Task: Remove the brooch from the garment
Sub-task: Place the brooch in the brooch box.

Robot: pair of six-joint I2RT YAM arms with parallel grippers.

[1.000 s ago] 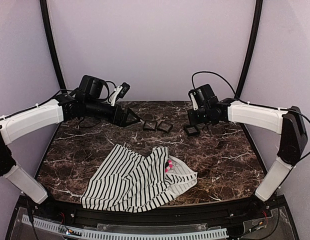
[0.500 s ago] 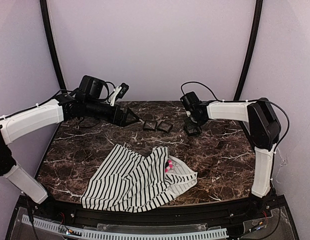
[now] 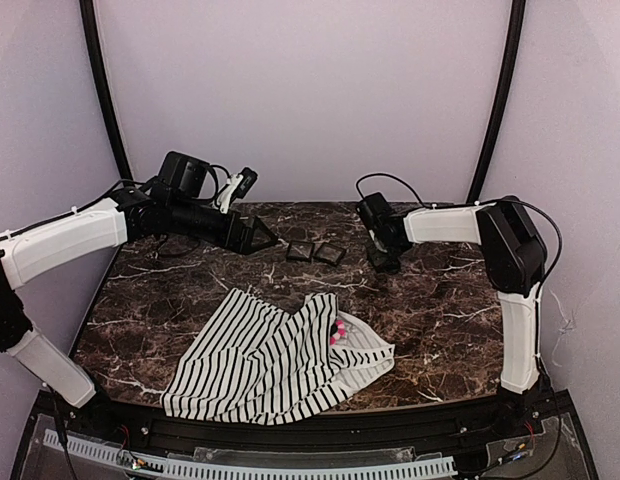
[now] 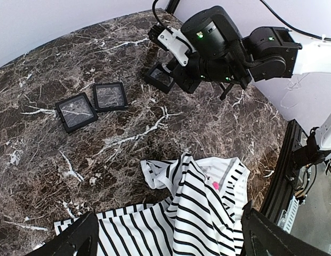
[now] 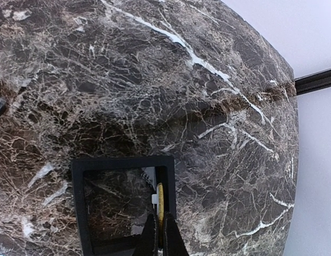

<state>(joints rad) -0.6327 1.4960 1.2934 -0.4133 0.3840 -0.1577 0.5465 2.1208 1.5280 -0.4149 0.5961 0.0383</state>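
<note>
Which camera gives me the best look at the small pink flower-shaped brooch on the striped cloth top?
The top external view: the pink flower-shaped brooch shows its pink petals at a fold of the striped white cloth garment. The left wrist view shows only a pink speck of it; the right wrist view misses it entirely.

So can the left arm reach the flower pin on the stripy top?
Probably yes. The left gripper hangs open above the table, and nothing stands between it and the brooch showing on the garment.
</note>
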